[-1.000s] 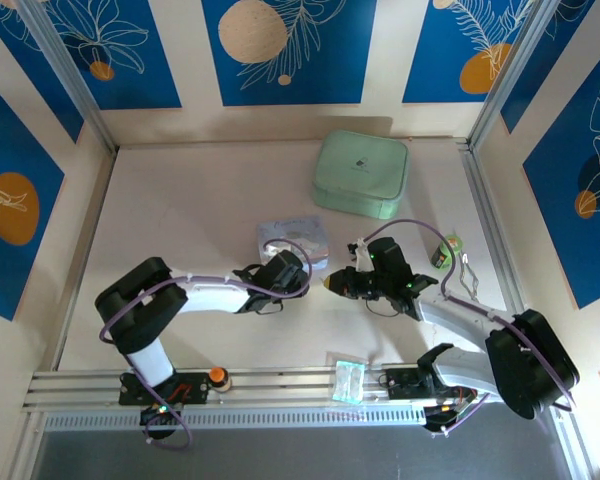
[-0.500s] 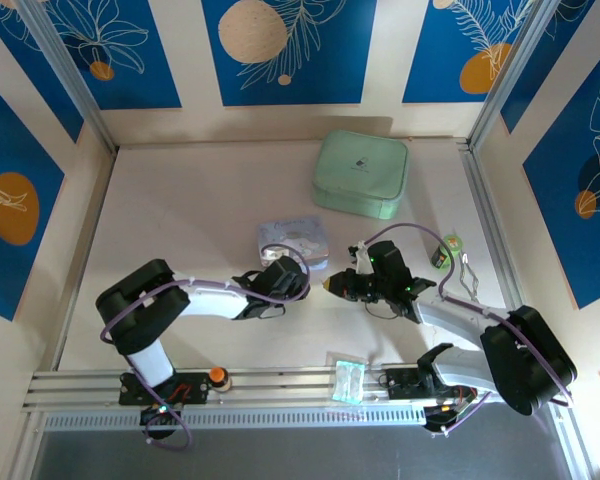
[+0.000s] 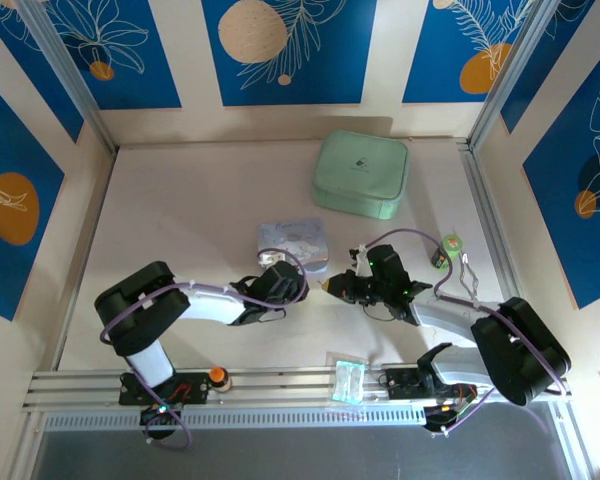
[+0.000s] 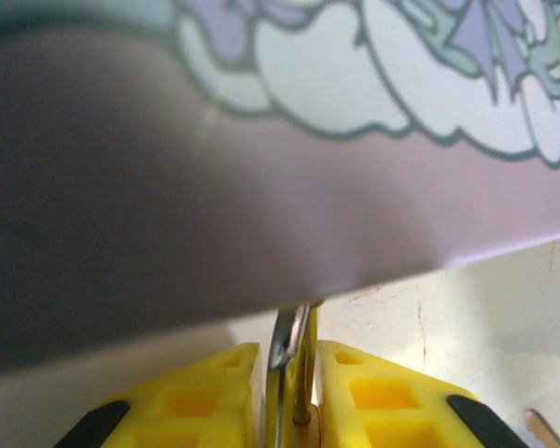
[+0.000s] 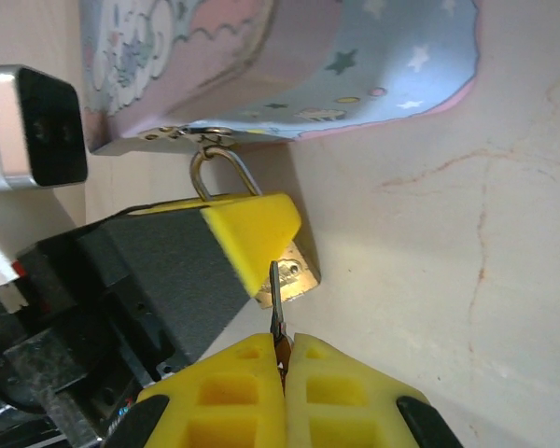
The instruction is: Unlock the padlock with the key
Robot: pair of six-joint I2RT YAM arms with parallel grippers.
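Observation:
The brass padlock (image 5: 297,276) hangs by its silver shackle (image 5: 217,174) from the latch of the blue cartoon tin (image 5: 289,65). My left gripper (image 4: 289,359) is shut on the padlock, its yellow finger (image 5: 250,231) covering most of the brass body. In the left wrist view the shackle (image 4: 286,338) rises between the pads to the tin's lilac wall (image 4: 261,187). My right gripper (image 5: 283,350) is shut on the thin silver key (image 5: 276,301). The key's tip sits at the padlock's bottom face by the keyhole; how deep it goes I cannot tell. From above, the left gripper (image 3: 288,286) and right gripper (image 3: 330,286) nearly meet below the tin (image 3: 293,238).
A mint green case (image 3: 360,173) lies at the back. A green-capped item (image 3: 446,248) and a wire tool (image 3: 468,275) sit by the right wall. A clear plastic packet (image 3: 346,378) and an orange knob (image 3: 217,376) rest on the front rail.
Both grippers have hardly moved across the table. The right gripper with the key has come down slightly near the padlock held by the left gripper.

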